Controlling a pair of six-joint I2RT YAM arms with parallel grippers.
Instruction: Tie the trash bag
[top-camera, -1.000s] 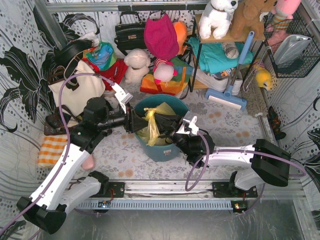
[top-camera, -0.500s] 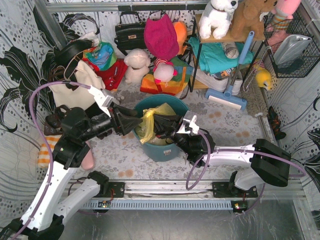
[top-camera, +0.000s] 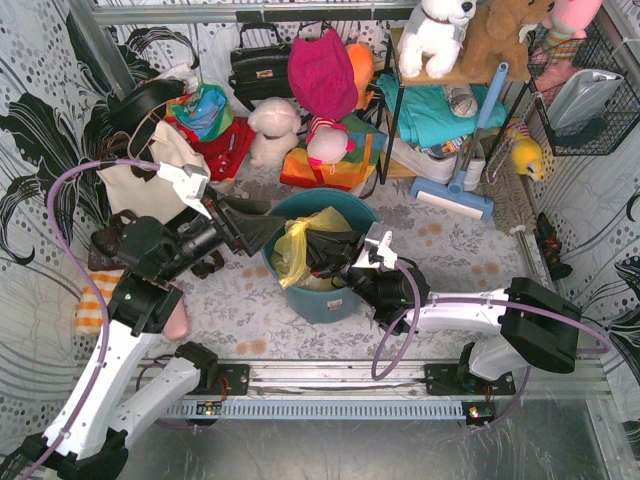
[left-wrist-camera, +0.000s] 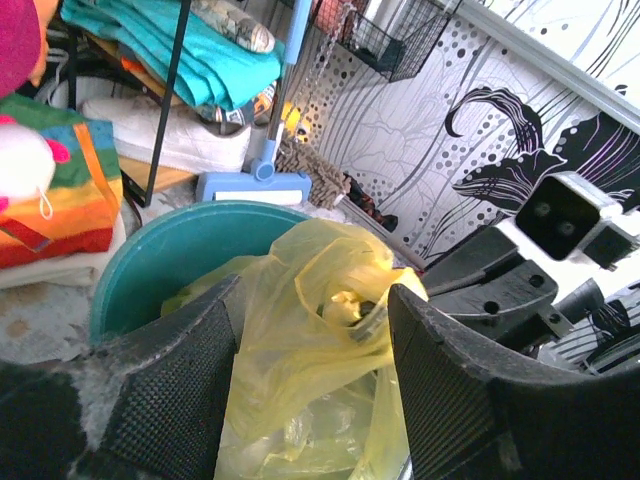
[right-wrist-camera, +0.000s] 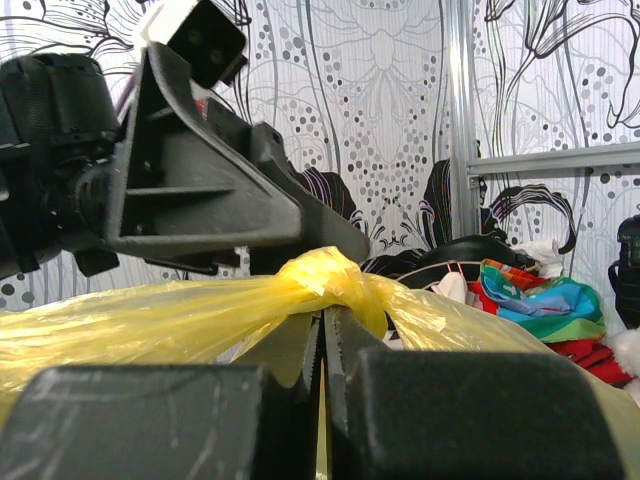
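The yellow trash bag (top-camera: 298, 252) sits in the teal bin (top-camera: 322, 302), its top gathered into a knot (right-wrist-camera: 326, 280). My right gripper (right-wrist-camera: 322, 335) is shut on a thin fold of the bag just under that knot; in the top view it (top-camera: 328, 254) reaches in from the bin's right side. My left gripper (top-camera: 266, 233) hovers at the bin's left rim, open. In the left wrist view its fingers (left-wrist-camera: 175, 390) stand wide apart, with the bag (left-wrist-camera: 300, 340) and the bin (left-wrist-camera: 160, 255) seen beyond the gap. Nothing is held in it.
A cream tote bag (top-camera: 150, 182) stands behind the left arm. An orange checked cloth (top-camera: 100, 300) lies at the left. Plush toys (top-camera: 272, 130), a black handbag (top-camera: 260, 66), a shelf with teal cloth (top-camera: 440, 110) and a blue sweeper (top-camera: 455, 195) crowd the back.
The left gripper has let go of the bag, opened wider and drawn back left to the bin's rim. The right gripper has stayed shut on the bag in place.
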